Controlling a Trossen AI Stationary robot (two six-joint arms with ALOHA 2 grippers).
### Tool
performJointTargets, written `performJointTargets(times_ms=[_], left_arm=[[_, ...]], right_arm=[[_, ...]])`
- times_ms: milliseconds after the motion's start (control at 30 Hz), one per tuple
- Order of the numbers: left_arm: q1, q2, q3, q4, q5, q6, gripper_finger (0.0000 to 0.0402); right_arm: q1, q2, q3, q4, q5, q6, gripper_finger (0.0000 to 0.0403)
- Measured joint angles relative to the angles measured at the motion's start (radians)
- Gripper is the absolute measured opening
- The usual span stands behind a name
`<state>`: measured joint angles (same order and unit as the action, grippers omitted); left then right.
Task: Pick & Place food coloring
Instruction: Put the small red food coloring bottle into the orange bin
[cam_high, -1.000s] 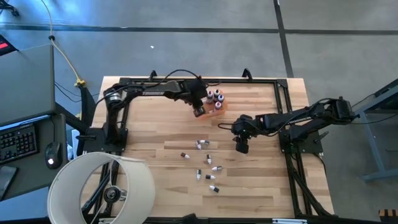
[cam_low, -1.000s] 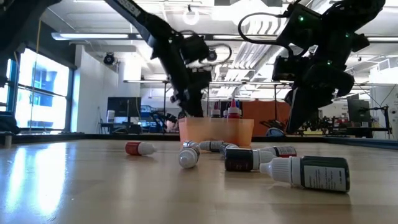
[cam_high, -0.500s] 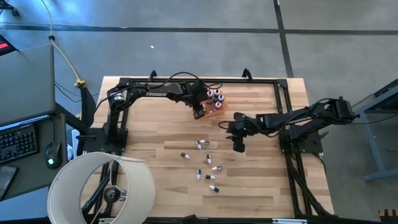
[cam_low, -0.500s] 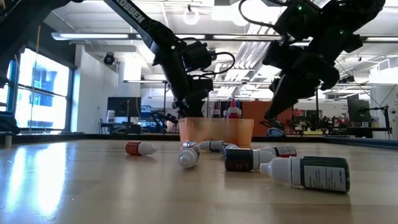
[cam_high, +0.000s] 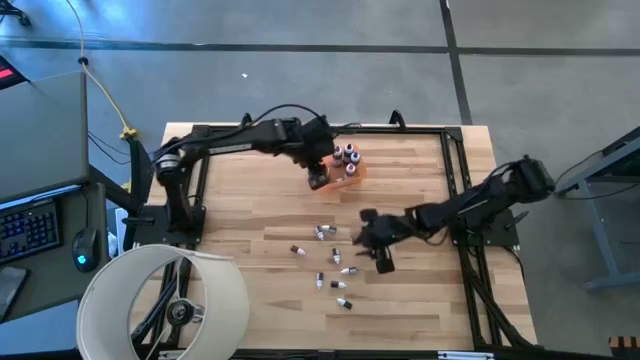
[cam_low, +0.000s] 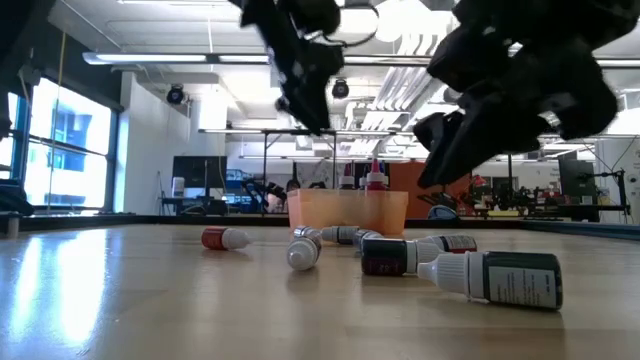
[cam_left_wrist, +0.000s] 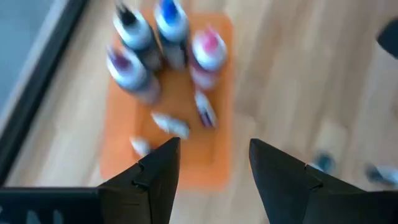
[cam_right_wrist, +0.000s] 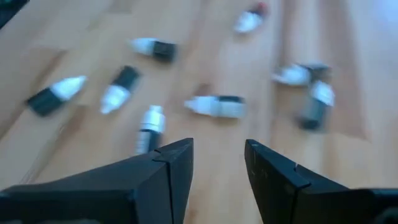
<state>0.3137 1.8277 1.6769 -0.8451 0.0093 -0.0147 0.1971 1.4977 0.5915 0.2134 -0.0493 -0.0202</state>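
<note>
We see small food coloring bottles (cam_high: 330, 262) with white caps lying loose on their sides across the middle of a wooden table (cam_high: 250, 300). More bottles are in an orange tray (cam_high: 352, 172) toward the far edge: four stand upright and a few lie flat on its floor.

The left gripper (cam_left_wrist: 208, 163) hangs just above the tray's near end, fingers apart and holding nothing. The right gripper (cam_right_wrist: 217, 163) hovers over the right side of the loose cluster, fingers also apart and empty, with one lying bottle (cam_right_wrist: 149, 127) just ahead of its tips.

We judge the left arm has nothing more to do at the tray, while the right arm is in the reach step of the next pick. The next move calls for lowering the right gripper squarely over a single bottle, fingers straddling its narrow body, without nudging its neighbors, which lie close together.

A black metal frame (cam_high: 455, 175) runs along the back and sides of the table. Bare wood is open to the left of the bottles and toward the front edge. A white round lampshade (cam_high: 150, 300) overhangs the front left corner
</note>
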Motion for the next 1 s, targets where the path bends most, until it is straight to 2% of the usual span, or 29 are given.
performJointTargets(times_ms=[133, 233, 367, 433, 567, 633, 700, 833, 1000], left_arm=[[-0.048, -0.066, -0.002, -0.006, -0.050, 0.001, 0.0190], [-0.090, -0.145, -0.057, -0.037, -0.131, -0.019, 0.0190], [-0.156, -0.247, -0.225, 0.042, -0.286, -0.090, 0.0190], [-0.184, -0.304, -0.337, 0.112, -0.324, -0.110, 0.0190], [-0.206, -0.423, -0.546, 0.268, -0.295, -0.132, 0.0190], [-0.203, -0.455, -0.619, 0.369, -0.242, -0.133, 0.0190], [-0.203, -0.479, -0.674, 0.403, -0.210, -0.133, 0.0190], [-0.203, -0.504, -0.721, 0.439, -0.205, -0.142, 0.0190], [-0.203, -0.502, -0.723, 0.451, -0.203, -0.166, 0.0190]], right_arm=[[0.066, 0.070, 0.000, 0.099, 0.034, 0.021, 0.0138], [0.107, 0.116, 0.000, 0.186, 0.040, 0.077, 0.0138], [0.144, 0.171, 0.000, 0.262, 0.077, 0.111, 0.0138], [0.160, 0.188, 0.000, 0.263, 0.110, 0.149, 0.0138], [0.198, 0.208, 0.000, 0.289, 0.184, 0.194, 0.0138], [0.210, 0.217, 0.000, 0.291, 0.213, 0.191, 0.0138], [0.214, 0.232, 0.000, 0.301, 0.209, 0.179, 0.0138], [0.220, 0.266, 0.002, 0.385, 0.172, 0.173, 0.0138], [0.232, 0.332, -0.001, 0.394, 0.199, 0.178, 0.0138]])
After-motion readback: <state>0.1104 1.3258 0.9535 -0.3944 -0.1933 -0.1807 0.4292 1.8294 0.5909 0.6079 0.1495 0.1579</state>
